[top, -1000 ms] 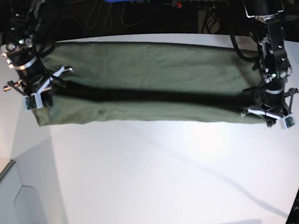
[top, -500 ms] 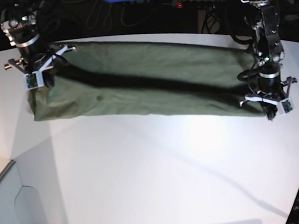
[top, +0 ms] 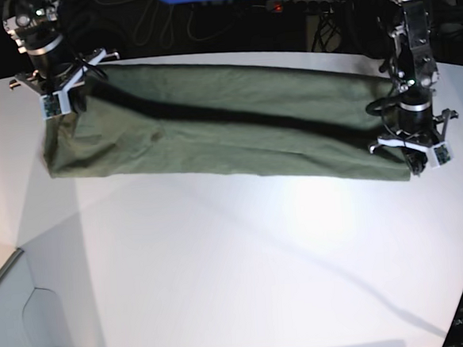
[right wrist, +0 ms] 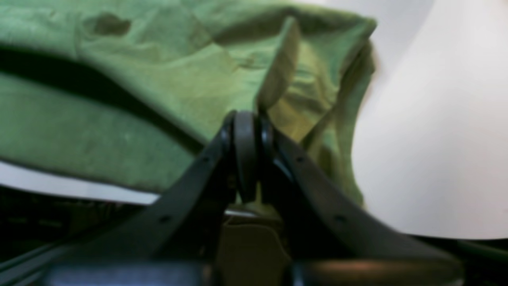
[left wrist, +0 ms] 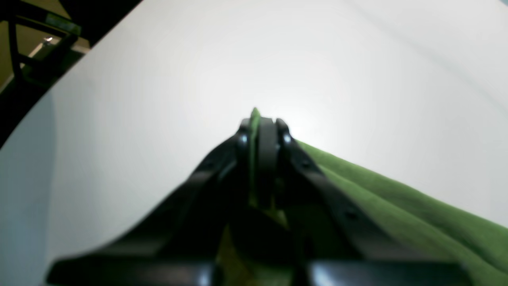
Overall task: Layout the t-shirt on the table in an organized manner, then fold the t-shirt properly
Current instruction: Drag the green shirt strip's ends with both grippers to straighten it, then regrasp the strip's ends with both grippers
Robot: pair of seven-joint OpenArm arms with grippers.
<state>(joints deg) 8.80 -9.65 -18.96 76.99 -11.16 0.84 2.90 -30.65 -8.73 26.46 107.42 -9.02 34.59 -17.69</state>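
Fabric sits pinched in both grippers. The left gripper has its jaws pressed together on a thin edge of the t-shirt, a sliver of green sticking up between the black fingers in its wrist view, with the rest of the cloth trailing off low to the right over the table. The right gripper is likewise clamped tight on a raised fold of the same shirt, the wrinkled olive cloth spreading behind it and dropping off at the white surface on the right. In the base view the left gripper stands at the shirt's near right corner and the right gripper at its far left end, near the table's back edge. Between them the t-shirt lies stretched in a long band across the back half of the table, a dark shadowed crease running along its length.
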